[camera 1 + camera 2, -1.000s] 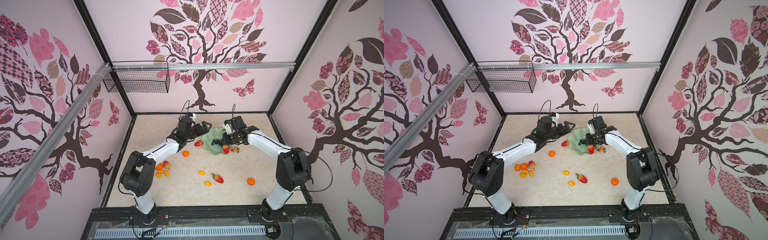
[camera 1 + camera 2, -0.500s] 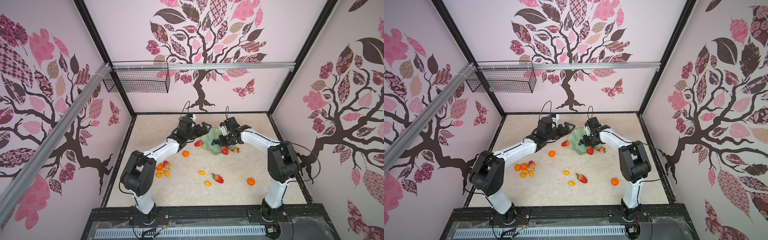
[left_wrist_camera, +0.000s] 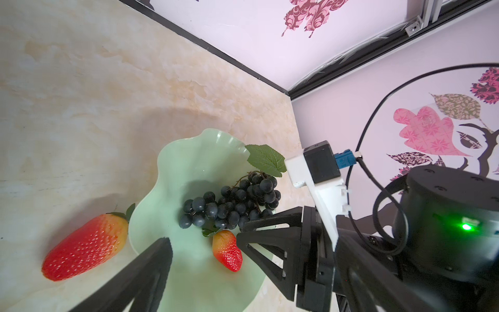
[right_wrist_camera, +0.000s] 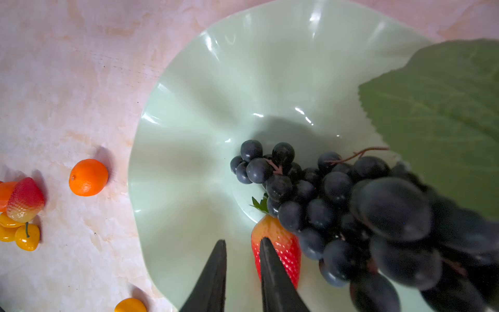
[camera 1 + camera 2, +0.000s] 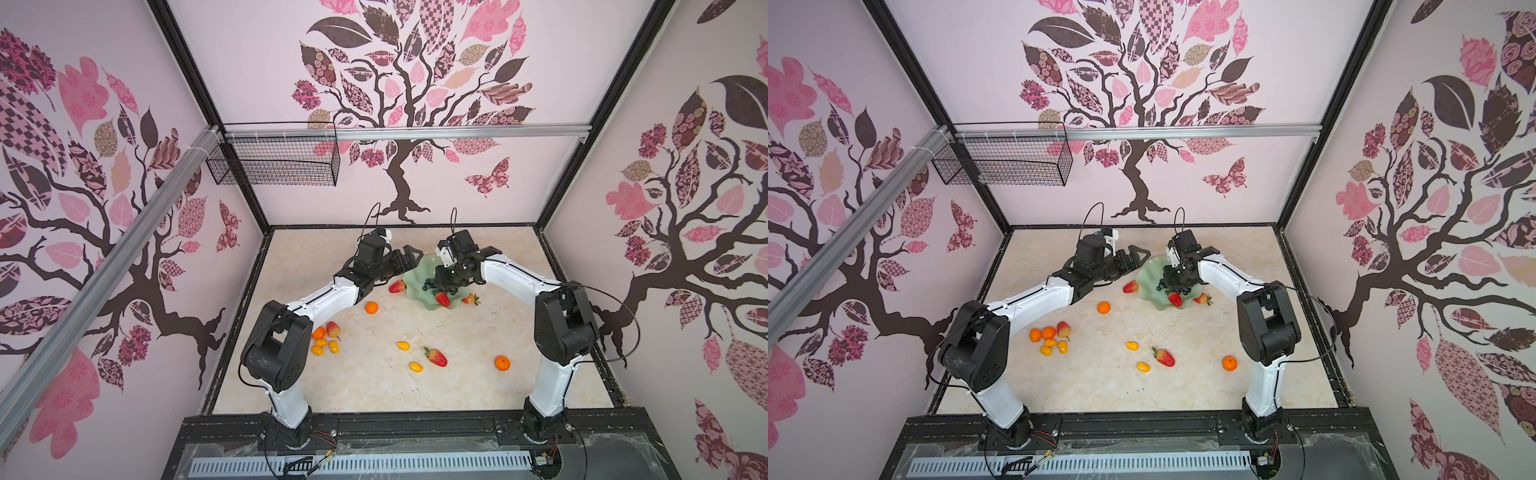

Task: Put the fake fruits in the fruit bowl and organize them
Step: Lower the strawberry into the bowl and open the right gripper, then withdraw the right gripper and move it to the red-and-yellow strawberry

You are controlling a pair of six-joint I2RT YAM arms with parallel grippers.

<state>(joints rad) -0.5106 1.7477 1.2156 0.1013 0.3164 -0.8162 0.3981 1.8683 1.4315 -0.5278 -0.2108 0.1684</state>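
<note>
The mint-green fruit bowl [image 5: 419,272] [image 5: 1148,272] [image 4: 229,81] holds a dark grape bunch [image 5: 432,284] [image 3: 232,205] [image 4: 324,194] and a strawberry [image 5: 442,299] [image 3: 228,251] [image 4: 272,229]. My right gripper [image 5: 440,287] [image 4: 243,240] hangs over the bowl, its jaws slightly apart with nothing between them, tips beside the grapes and strawberry. My left gripper [image 5: 407,259] is open at the bowl's left rim, empty. One strawberry [image 5: 397,286] [image 3: 86,245] lies just left of the bowl, another [image 5: 469,298] just right of it.
On the table lie an orange [image 5: 371,308] [image 4: 88,177], a cluster of pear, orange and yellow ovals [image 5: 326,338] by the left arm's base, two ovals and a strawberry [image 5: 436,357] in front, and an orange [image 5: 502,363]. A wire basket [image 5: 274,162] hangs on the back wall.
My right gripper's jaws have parted from shut, and the strawberry they held now rests in the bowl. The right arm shifted slightly left over the bowl. The left arm has stayed put.
</note>
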